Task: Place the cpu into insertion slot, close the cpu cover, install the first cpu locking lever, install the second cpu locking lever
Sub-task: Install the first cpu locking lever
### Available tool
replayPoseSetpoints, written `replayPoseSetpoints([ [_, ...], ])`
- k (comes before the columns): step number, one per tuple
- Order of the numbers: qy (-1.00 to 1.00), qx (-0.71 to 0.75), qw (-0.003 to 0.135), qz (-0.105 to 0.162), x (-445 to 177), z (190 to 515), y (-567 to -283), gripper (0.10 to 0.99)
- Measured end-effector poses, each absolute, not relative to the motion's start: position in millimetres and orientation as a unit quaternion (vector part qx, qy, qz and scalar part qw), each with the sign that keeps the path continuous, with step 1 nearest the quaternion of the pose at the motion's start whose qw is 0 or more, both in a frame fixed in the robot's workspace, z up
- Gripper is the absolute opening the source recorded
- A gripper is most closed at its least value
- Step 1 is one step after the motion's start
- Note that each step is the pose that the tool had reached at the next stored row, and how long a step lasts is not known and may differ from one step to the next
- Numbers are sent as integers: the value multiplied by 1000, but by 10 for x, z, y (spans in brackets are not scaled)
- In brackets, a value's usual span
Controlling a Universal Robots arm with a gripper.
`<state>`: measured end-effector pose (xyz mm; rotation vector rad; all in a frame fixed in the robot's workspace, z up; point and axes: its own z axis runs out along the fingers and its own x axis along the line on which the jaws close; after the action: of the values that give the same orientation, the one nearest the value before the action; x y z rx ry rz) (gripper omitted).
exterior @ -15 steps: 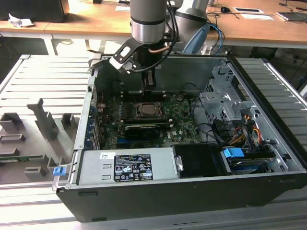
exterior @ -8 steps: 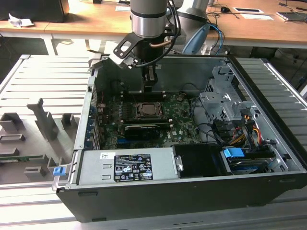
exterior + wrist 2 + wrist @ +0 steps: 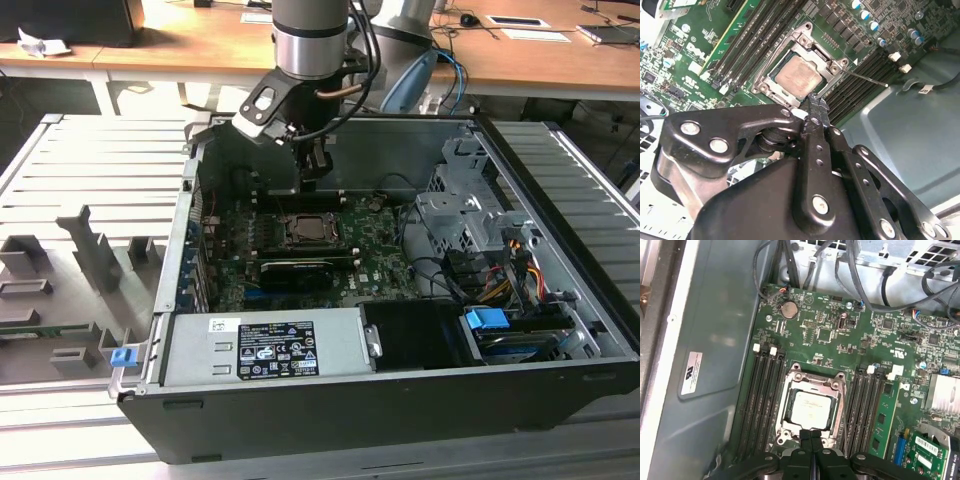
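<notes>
**A:** While the fingers stay out of the way of the board, take a look at the gripper (image 3: pixel 810 433): it's clamped right shut, finger against finger, with nothing caught between them.

**B:** Same story in the second wrist view, where the tips meet at the socket's edge. Where's the chip?

**A:** The chip (image 3: pixel 812 407) is down flat in the socket (image 3: pixel 787 411), pale metal top showing through the window of the cover (image 3: pixel 815 382). The cover lies over it, closed as far as I can make out.

**B:** Its near edge is hidden, though, because the fingertips sit in front of that side.

**A:** Right. And there's a thin metal rod (image 3: pixel 866 78) running out from the socket's corner. Whether it's latched or loose, I can't tell.

**B:** Moving outward?

**A:** Dark memory slots (image 3: pixel 762 405) flank the socket on both sides, all on the green board (image 3: pixel 855 325).

**B:** In the exterior view the arm (image 3: pixel 310 40) comes down into the open computer case (image 3: pixel 400 400), gripper just beyond the socket. The arm's upper part is cut off by the frame, and the socket's details are too small to read there.
</notes>
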<state>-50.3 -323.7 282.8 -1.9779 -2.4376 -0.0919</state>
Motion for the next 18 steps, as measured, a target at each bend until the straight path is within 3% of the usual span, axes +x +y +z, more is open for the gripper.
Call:
replayPoseSetpoints([
  [18, -799, -601, 2, -29, -503, 2827, -3237, 106],
])
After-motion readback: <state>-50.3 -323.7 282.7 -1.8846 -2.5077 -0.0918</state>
